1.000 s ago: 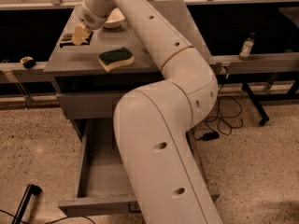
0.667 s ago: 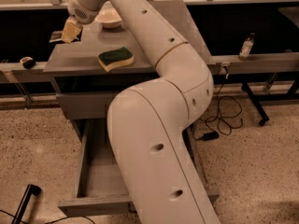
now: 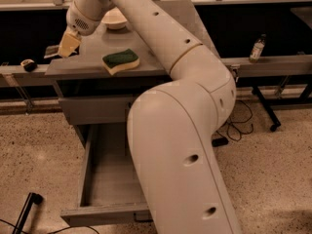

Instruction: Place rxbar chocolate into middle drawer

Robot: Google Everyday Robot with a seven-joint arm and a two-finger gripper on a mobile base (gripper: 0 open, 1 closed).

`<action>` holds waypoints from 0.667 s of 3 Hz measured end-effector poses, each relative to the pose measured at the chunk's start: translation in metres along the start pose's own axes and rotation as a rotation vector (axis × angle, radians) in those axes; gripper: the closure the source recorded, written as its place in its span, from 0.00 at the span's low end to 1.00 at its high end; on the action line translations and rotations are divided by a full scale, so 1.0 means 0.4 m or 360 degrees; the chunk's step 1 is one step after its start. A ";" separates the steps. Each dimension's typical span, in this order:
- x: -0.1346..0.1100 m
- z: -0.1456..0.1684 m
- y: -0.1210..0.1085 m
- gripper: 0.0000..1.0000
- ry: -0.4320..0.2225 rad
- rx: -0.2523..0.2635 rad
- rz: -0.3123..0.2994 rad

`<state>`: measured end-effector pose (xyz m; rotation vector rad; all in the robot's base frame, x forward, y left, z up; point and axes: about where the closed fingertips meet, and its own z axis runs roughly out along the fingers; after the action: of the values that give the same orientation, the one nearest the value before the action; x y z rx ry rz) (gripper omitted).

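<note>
My gripper (image 3: 66, 46) is at the left end of the grey cabinet's top (image 3: 87, 67), its yellowish fingers (image 3: 69, 42) shut on the rxbar chocolate (image 3: 50, 51). The dark flat bar sticks out leftward, over the top's left edge. The middle drawer (image 3: 105, 179) stands pulled open below, a deep grey tray with its front panel (image 3: 105, 213) nearest me. My arm crosses in front and hides the drawer's right part. The drawer above it (image 3: 92, 108) is closed.
A green-topped yellow sponge (image 3: 120, 61) lies mid-top and a pale bowl (image 3: 114, 18) sits at the back. A small bottle (image 3: 257, 48) stands on the right rail, a dark object (image 3: 29, 65) on the left rail. A black bar (image 3: 27, 211) and cables (image 3: 239, 126) lie on the floor.
My gripper has moved left and a little down along the cabinet top, carrying the dark bar with it from beside the sponge out to the left edge.
</note>
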<state>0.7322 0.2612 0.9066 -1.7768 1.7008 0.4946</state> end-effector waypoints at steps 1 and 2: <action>0.035 -0.047 0.086 1.00 -0.0002 -0.0072 0.0017; 0.013 -0.207 0.175 1.00 -0.0117 0.0038 0.0040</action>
<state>0.6516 0.2043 0.9515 -1.7015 1.6737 0.5416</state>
